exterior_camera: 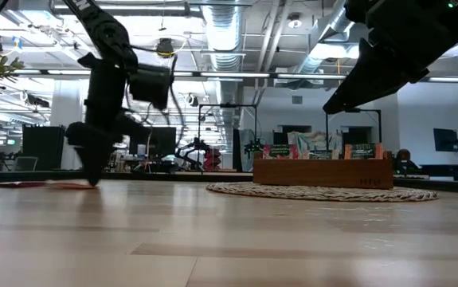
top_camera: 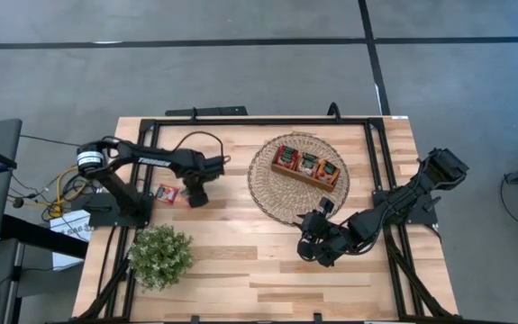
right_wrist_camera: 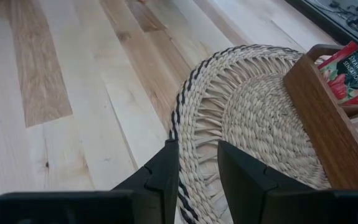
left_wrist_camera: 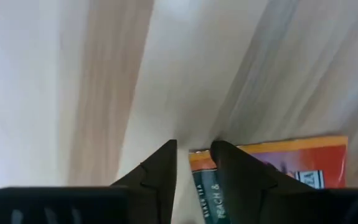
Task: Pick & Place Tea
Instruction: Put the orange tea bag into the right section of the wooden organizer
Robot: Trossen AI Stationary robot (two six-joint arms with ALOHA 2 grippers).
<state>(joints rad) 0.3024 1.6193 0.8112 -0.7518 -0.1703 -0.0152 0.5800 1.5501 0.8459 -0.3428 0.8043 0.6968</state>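
1. Left gripper (left_wrist_camera: 194, 163) low over the wooden table (top_camera: 240, 234), jaws part open with a narrow gap, straddling the edge of an orange tea sachet (left_wrist_camera: 278, 163) lying flat; grip on it cannot be told.
2. Right gripper (right_wrist_camera: 197, 163) at the woven mat (right_wrist_camera: 259, 112) rim, jaws slightly apart, nothing between them.
3. Wooden tray (top_camera: 306, 167) on the mat ahead of the right jaws holds more sachets.
4. Potted plant (top_camera: 160, 256) near the table's front-left.
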